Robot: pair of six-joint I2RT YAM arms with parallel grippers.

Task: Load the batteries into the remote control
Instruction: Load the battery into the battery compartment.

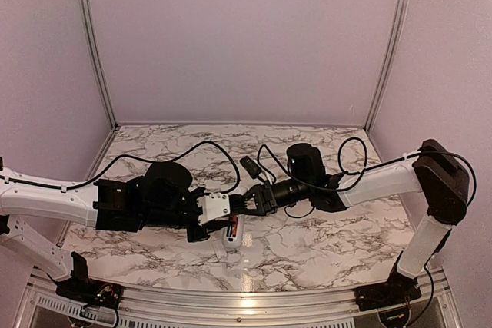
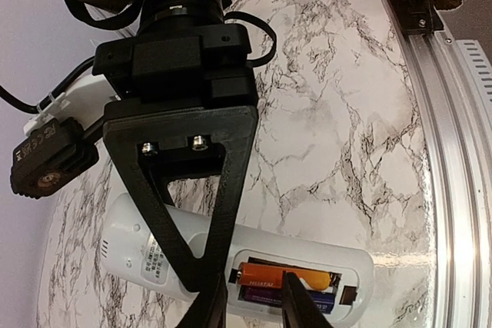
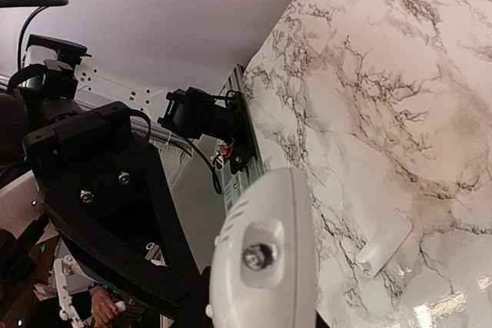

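The white remote control [image 2: 165,247] is lifted off the table back up, its battery bay open. An orange battery [image 2: 269,274] lies in the upper slot of the bay, and a dark battery [image 2: 265,295] lies in the slot beside it. My right gripper [image 1: 251,203] is shut on the remote's solid end, and its black finger [image 2: 223,213] crosses the casing. My left gripper [image 2: 254,288] hovers over the bay with its jaws apart. One fingertip [image 2: 296,297] lies across the orange battery. The right wrist view shows the remote's [image 3: 265,259] rounded end up close.
A small flat white piece [image 3: 384,247] lies on the marble table [image 1: 323,236] below the remote, also seen as a white piece [image 1: 224,251] from above. A metal rail [image 2: 453,190] runs along the near edge. Cables loop over the table behind the arms.
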